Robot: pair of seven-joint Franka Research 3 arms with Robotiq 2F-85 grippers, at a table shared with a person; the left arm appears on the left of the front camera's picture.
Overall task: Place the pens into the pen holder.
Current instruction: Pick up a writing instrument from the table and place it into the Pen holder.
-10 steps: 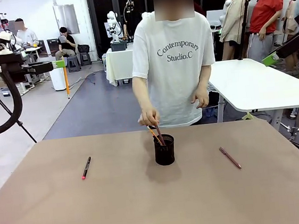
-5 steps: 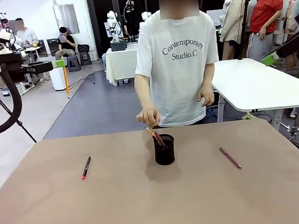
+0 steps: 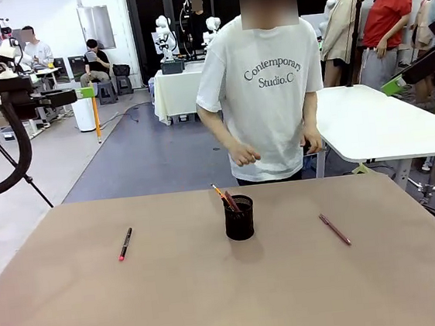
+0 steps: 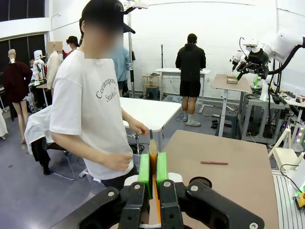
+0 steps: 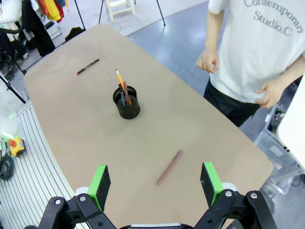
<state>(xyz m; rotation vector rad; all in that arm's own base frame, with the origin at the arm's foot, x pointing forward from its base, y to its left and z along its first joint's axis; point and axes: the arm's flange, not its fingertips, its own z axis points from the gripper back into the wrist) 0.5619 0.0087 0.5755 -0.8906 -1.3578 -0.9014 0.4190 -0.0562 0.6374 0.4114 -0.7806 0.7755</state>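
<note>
The black mesh pen holder (image 3: 239, 220) stands mid-table with an orange pencil (image 3: 219, 192) and a dark red pen leaning in it. Left of it lies a black pen with a pink-red end (image 3: 125, 243); a dark red pen (image 3: 334, 229) lies to the right. High at the left, off the table, my left gripper (image 3: 84, 93) is shut on a yellow-orange pencil (image 4: 153, 160) between its green pads. My right gripper (image 5: 156, 180) hangs wide open, high above the dark red pen (image 5: 169, 168), with the holder (image 5: 127, 102) farther off.
A person in a white T-shirt (image 3: 266, 88) stands at the table's far edge, both hands held near the waist. A white table (image 3: 377, 123) stands behind on the right. The brown tabletop (image 3: 216, 295) is bare toward my side.
The person's hand let go of the pens in the holder and drew back to the waist, and the person shifted slightly right. Both arms stayed still.
</note>
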